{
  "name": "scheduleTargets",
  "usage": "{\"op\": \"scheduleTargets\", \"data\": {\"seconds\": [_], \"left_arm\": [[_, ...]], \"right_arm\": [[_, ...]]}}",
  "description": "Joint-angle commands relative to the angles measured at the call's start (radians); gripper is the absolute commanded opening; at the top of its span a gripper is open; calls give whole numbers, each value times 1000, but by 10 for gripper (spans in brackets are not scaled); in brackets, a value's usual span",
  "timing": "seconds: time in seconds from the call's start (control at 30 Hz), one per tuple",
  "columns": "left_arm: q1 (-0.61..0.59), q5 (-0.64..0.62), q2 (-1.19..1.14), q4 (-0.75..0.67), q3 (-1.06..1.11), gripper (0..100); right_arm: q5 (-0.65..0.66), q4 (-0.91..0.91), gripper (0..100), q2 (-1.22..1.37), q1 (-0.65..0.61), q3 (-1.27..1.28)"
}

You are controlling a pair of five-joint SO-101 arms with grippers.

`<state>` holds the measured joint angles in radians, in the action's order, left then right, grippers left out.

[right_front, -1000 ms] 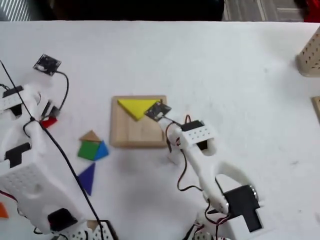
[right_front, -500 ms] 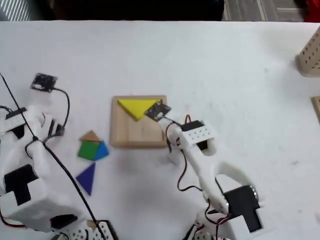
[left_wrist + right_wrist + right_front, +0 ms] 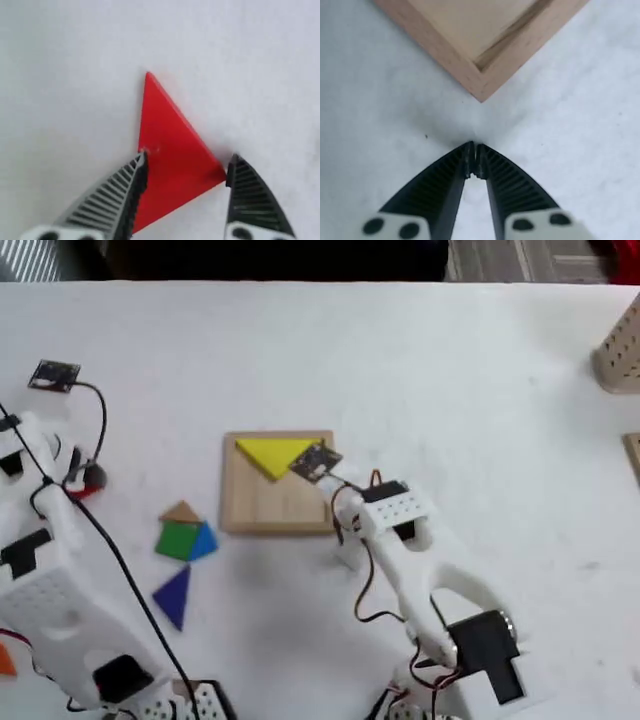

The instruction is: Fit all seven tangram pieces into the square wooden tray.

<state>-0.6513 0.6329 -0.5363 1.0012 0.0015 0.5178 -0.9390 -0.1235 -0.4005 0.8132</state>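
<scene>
The square wooden tray (image 3: pixel 280 508) lies mid-table with a yellow triangle (image 3: pixel 270 454) in its far part. Left of it sit a brown triangle (image 3: pixel 181 512), a green square (image 3: pixel 177 540), a small blue triangle (image 3: pixel 206 540) and a dark blue triangle (image 3: pixel 175 595). An orange piece (image 3: pixel 6 660) peeks out at the left edge. My left gripper (image 3: pixel 187 162) is open low over a red triangle (image 3: pixel 167 165), one finger on either side of it. My right gripper (image 3: pixel 474 152) is shut and empty just off a tray corner (image 3: pixel 480 84).
The left arm's body (image 3: pixel 50 590) and its cable fill the left front of the table. The right arm (image 3: pixel 420 570) stretches from the front edge to the tray's near right corner. A beige container full of holes stands at the far right edge, with part of a wooden thing nearer.
The left arm has swung toward the far left, carrying its camera board and gripper outward over the red triangle. The right arm and the other pieces have stayed put.
</scene>
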Motion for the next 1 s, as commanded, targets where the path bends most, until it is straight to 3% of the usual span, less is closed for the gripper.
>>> {"op": "scheduleTargets", "data": {"seconds": [0.0, 0.13, 0.27, 0.57, 0.87, 0.97], "left_arm": [[-22, 0, -143, 12, -101, 264], [-33, 35, -166, 14, -120, 267], [-36, 31, -163, 37, -129, 347], [-56, 57, -79, 40, -141, 329], [-41, 66, -211, -34, -152, 325], [-39, 72, -220, -40, -152, 275]], "right_arm": [[14, 2, 18, -38, -12, 0], [14, 2, 18, -38, -12, 0], [14, 2, 18, -38, -12, 0], [14, 2, 18, -36, -12, 0], [14, 2, 18, -36, -12, 0], [14, 1, 18, -36, -12, 0]]}}
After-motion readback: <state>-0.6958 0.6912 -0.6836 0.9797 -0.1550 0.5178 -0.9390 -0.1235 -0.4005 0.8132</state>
